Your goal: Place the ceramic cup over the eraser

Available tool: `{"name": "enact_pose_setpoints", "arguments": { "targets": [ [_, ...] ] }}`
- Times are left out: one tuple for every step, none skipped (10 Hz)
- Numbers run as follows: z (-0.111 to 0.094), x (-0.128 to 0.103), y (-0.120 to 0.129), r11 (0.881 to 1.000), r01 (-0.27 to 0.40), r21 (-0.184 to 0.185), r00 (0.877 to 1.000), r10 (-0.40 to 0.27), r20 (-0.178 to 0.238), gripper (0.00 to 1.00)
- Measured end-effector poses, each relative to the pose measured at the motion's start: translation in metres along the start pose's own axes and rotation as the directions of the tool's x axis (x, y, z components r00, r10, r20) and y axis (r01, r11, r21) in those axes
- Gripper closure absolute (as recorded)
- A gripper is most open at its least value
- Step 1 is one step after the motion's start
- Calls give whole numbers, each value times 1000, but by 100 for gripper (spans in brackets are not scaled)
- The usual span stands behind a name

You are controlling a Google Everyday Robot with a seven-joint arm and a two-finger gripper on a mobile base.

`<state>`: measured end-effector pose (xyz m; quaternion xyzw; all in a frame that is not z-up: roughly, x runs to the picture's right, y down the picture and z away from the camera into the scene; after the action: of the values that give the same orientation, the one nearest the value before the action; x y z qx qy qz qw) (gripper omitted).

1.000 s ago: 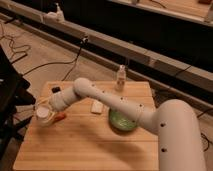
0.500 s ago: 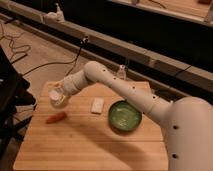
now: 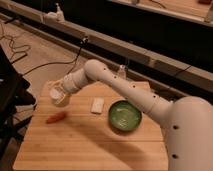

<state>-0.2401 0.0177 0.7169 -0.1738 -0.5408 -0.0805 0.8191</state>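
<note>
The gripper (image 3: 64, 89), closed around the ceramic cup (image 3: 58, 97), has carried it up off the desk (image 3: 90, 145) to hang over the left rear corner, behind the orange piece (image 3: 56, 118); the eraser is not visible, so the placing likely remains.

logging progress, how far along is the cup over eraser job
Done: the ceramic cup is gripped and looks lifted off the table. In hand: the gripper holds it above the far left corner. Left: lowering it over the eraser, which I cannot see here.
</note>
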Motion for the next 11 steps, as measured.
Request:
{"name": "enact_pose_setpoints", "arguments": {
  "targets": [
    [-2, 2, -1, 1000, -3, 0, 1000, 3, -3, 100],
    [-4, 4, -4, 1000, -7, 4, 1000, 7, -4, 100],
    [-11, 9, -15, 1000, -13, 12, 1000, 13, -8, 100],
    [-23, 14, -34, 1000, -13, 27, 1000, 14, -11, 100],
    [-29, 16, -51, 999, -10, 36, 1000, 10, -11, 100],
    [-35, 18, -68, 999, -9, 48, 1000, 9, -3, 100],
    [-35, 18, -84, 998, -12, 60, 1000, 11, 14, 100],
    [-37, 20, -99, 997, -18, 76, 999, 16, 33, 100],
    [-35, 22, -108, 996, -25, 84, 999, 20, 50, 100],
    [-32, 24, -117, 995, -33, 91, 997, 27, 69, 100],
    [-22, 26, -124, 995, -41, 86, 995, 33, 93, 100]
  ]
}}
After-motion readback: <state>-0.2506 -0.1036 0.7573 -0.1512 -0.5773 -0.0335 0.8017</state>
